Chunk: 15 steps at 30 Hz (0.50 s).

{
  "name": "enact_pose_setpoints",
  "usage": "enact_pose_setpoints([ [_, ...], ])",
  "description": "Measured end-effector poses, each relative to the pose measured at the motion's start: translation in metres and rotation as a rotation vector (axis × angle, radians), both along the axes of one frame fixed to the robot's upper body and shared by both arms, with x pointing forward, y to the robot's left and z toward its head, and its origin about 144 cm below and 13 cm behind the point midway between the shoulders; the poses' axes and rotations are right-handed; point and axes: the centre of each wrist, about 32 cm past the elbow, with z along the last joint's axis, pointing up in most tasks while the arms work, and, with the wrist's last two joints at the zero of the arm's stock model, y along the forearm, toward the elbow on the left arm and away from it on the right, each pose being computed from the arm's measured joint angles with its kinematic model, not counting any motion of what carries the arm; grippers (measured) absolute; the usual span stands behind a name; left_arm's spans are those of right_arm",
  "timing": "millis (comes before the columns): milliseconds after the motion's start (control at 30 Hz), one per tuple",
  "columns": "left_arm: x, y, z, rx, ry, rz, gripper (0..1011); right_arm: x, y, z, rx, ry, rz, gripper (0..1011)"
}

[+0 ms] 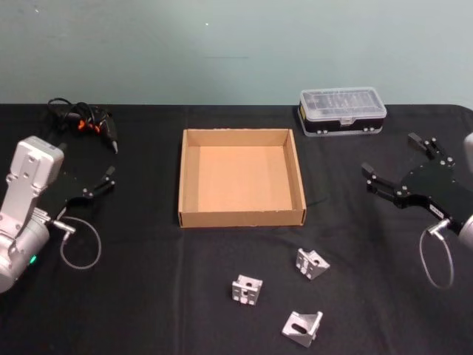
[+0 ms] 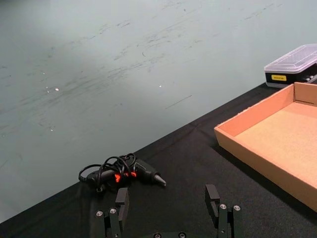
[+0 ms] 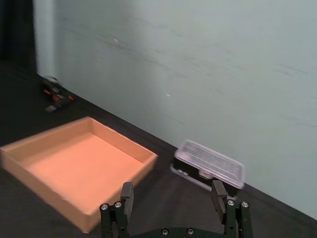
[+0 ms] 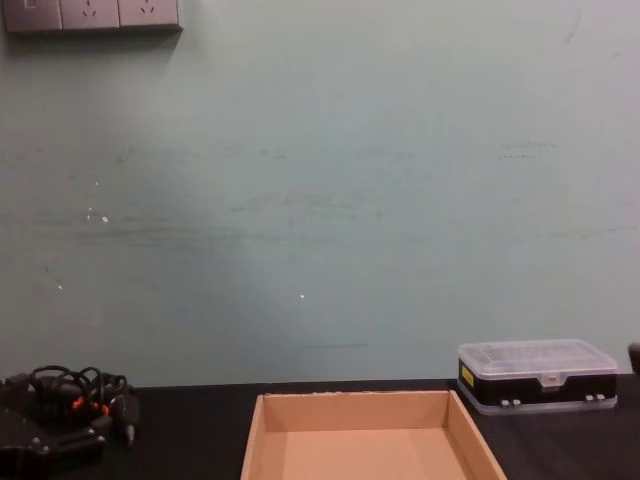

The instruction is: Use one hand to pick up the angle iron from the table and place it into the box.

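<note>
Three small silver angle irons lie on the black table (image 1: 148,296) in front of the box: one in the middle (image 1: 247,290), one to its right (image 1: 312,263), one nearest me (image 1: 301,328). The tan cardboard box (image 1: 240,218) sits at the table's centre with nothing inside, and its walls also show in the wrist and chest views (image 2: 257,114) (image 3: 44,191) (image 4: 350,398). My left gripper (image 1: 103,181) (image 2: 167,198) hovers open, left of the box. My right gripper (image 1: 390,157) (image 3: 172,192) hovers open, right of the box. Neither holds anything.
A black case with a clear lid (image 1: 342,111) (image 4: 537,375) stands behind the box's right corner. A black tool with a coiled cable and orange marks (image 1: 85,122) (image 2: 121,173) lies at the back left. A green wall rises behind the table.
</note>
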Motion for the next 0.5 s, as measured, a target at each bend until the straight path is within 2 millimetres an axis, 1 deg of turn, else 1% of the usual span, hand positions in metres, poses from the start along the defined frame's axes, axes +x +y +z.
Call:
enact_pose_setpoints([
  [233,0.000,0.000,0.000,0.000,0.000,0.000,1011,-0.017,-0.004,0.025,0.056,0.100,0.113,1003],
  [333,0.000,0.000,0.000,0.000,0.000,0.000,1011,-0.022,-0.004,0.030,0.078,0.146,0.149,1003],
  [433,0.000,0.000,0.000,0.000,0.000,0.000,1011,-0.026,-0.002,0.030,0.134,0.235,0.197,1003],
  [500,0.000,0.000,0.000,0.000,0.000,0.000,1012,-0.027,-0.001,0.029,0.142,0.274,0.214,1003],
])
